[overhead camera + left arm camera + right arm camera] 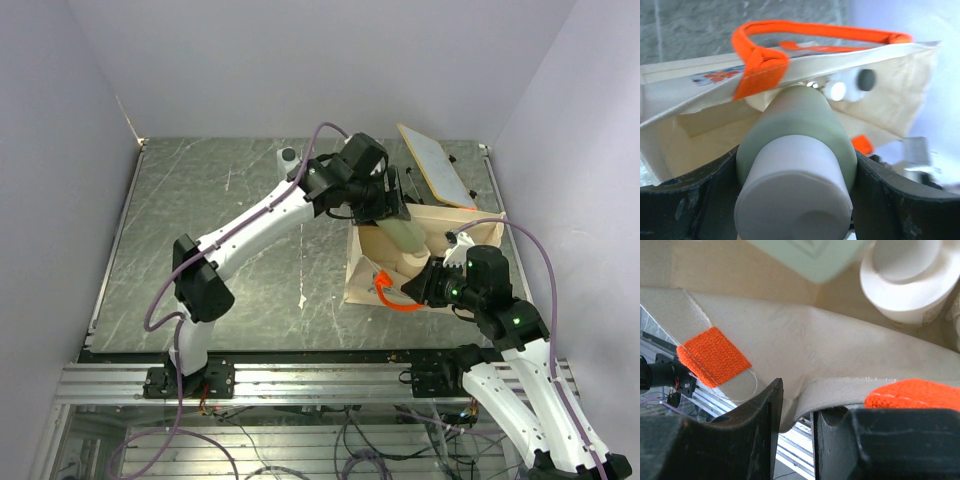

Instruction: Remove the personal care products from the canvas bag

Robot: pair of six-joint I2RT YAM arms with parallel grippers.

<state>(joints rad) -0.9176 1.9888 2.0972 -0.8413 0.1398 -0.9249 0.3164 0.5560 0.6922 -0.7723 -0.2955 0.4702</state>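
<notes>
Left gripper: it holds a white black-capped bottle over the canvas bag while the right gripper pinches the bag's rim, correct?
No: the left wrist view shows the left gripper holding the olive-green cylinder with a pale cap, not a white bottle. The rest stands: it is over the canvas bag, whose rim the right gripper pinches.

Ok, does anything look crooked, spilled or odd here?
Only the beige canvas bag: the right claw pinches its rim, so the cloth there folds. The olive-green cylindrical bottle is held slanted over it by the left claw. No spill visible.
</notes>
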